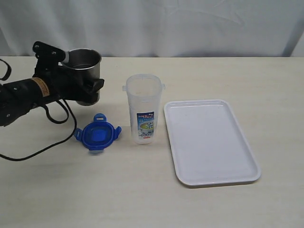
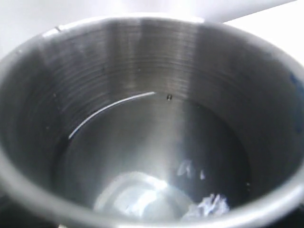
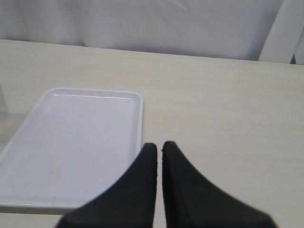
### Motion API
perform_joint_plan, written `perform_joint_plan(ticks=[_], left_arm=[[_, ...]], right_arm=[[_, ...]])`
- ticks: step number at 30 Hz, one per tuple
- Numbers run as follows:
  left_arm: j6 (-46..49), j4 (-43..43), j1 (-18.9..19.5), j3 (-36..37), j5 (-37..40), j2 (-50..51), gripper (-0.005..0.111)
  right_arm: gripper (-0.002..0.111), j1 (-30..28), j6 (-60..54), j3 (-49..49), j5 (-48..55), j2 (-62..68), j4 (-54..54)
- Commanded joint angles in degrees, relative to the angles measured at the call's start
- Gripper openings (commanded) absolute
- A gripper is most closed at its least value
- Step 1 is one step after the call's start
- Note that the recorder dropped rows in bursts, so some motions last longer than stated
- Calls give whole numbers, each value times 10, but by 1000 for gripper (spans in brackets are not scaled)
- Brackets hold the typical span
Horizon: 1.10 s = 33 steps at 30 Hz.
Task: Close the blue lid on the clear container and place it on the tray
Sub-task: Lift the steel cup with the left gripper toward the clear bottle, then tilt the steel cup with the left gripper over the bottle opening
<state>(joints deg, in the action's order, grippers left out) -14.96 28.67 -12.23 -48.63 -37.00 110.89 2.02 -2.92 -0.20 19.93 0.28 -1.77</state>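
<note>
The clear container [image 1: 143, 107] stands upright and uncovered in the middle of the table, its blue-and-white label facing the camera. The blue lid [image 1: 97, 134] lies flat on the table just left of it, flaps spread, no sticker showing. To the right of the container lies the white tray [image 1: 211, 142] [image 3: 76, 137], with nothing on it. My left gripper [image 1: 83, 76] is shut on a steel cup [image 1: 84, 71] at the back left. That cup [image 2: 152, 118] fills the left wrist view. My right gripper [image 3: 159, 146] is shut on nothing, in front of the tray.
A black cable [image 1: 42, 147] trails from the left arm across the table, left of the lid. A white curtain [image 1: 156, 23] backs the table's far edge. The right arm is outside the exterior view.
</note>
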Motion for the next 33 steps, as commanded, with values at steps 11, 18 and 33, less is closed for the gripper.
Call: perform_joint_plan(ticks=[11, 18, 33], left_arm=[[-14, -4, -65, -99, 46, -12, 0], [-14, 14, -71, -116, 43, -12, 0], [14, 26, -71, -116, 36, -12, 0]], right_arm=[[5, 2, -2, 2, -2, -3, 0], [5, 2, -2, 2, -2, -3, 0], [5, 2, -2, 2, -2, -3, 0]])
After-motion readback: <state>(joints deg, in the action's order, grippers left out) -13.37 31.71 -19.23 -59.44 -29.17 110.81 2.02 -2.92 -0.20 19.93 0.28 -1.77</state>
